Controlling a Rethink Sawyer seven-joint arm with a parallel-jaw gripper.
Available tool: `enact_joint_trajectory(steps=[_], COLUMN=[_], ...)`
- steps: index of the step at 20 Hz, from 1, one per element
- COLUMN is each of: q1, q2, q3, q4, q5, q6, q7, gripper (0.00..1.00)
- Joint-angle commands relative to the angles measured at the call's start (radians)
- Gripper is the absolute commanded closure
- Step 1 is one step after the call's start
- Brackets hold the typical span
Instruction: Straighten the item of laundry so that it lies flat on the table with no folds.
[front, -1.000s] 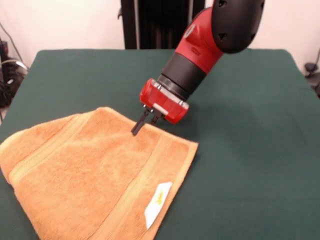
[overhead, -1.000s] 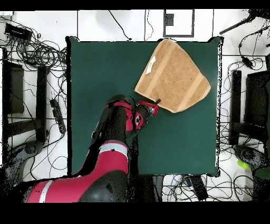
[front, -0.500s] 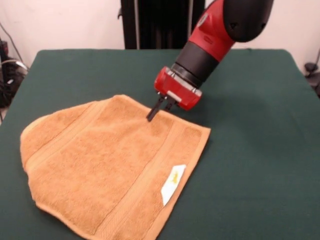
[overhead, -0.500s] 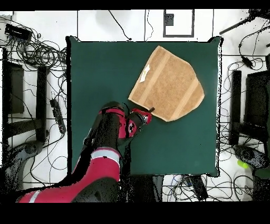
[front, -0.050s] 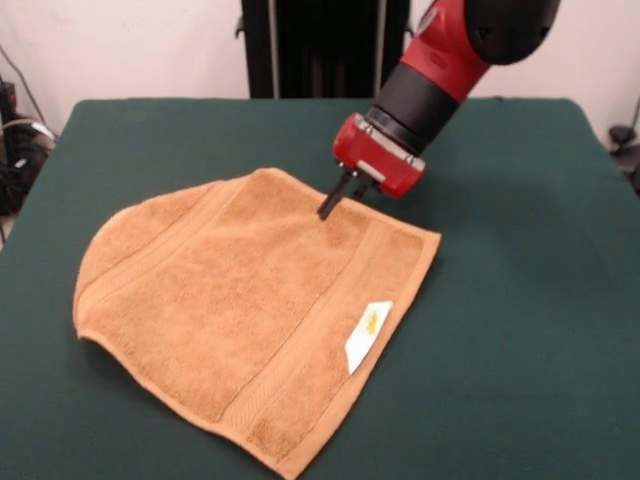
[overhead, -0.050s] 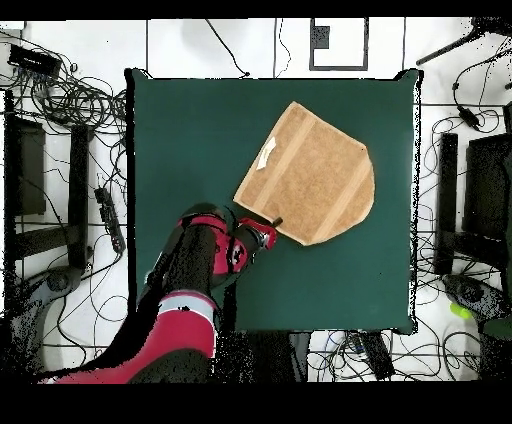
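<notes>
Front view shows your gripper (front, -0.050s: 329, 207) with its jaws pinched shut on the far edge of the towel (front, -0.050s: 250, 310), at about 1 o'clock on the cloth. Over the last second you've dragged it off the table (front, -0.050s: 520, 300) edge toward the centre. It now lies wholly on the felt, label (front, -0.050s: 368, 335) up, but its 9 o'clock corner looks rounded, probably tucked under.

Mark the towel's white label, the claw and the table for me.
white label (front, -0.050s: 367, 335): front view, middle of the tag.
claw (front, -0.050s: 328, 208): front view, tips on the towel's far edge.
table (front, -0.050s: 520, 330): front view, bare green cloth.
</notes>
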Motion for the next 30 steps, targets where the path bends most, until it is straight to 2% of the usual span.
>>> enact_joint_trajectory(steps=[1,14,17,18,21,22,23,25,30], q1=[0.067,0.115,0.155,0.159,0.184,0.184,0.173,0.136,0.121], q2=[0.004,0.012,0.024,0.027,0.031,0.018,-0.004,-0.052,-0.095], q3=[0.121,0.122,0.081,0.071,0.048,0.050,0.065,0.105,0.149], q4=[0.114,0.098,0.083,0.084,0.081,0.087,0.094,0.126,0.144], q5=[0.128,0.235,0.226,0.236,0.219,0.224,0.231,0.292,0.388], q6=[0.000,-0.004,-0.025,-0.048,-0.084,-0.071,-0.045,-0.025,0.050], q7=[-0.082,-0.049,0.037,0.079,0.151,0.120,0.035,-0.047,-0.131], gripper=[1.00,1.00,1.00,0.00,0.00,0.00,0.00,0.00,0.00])
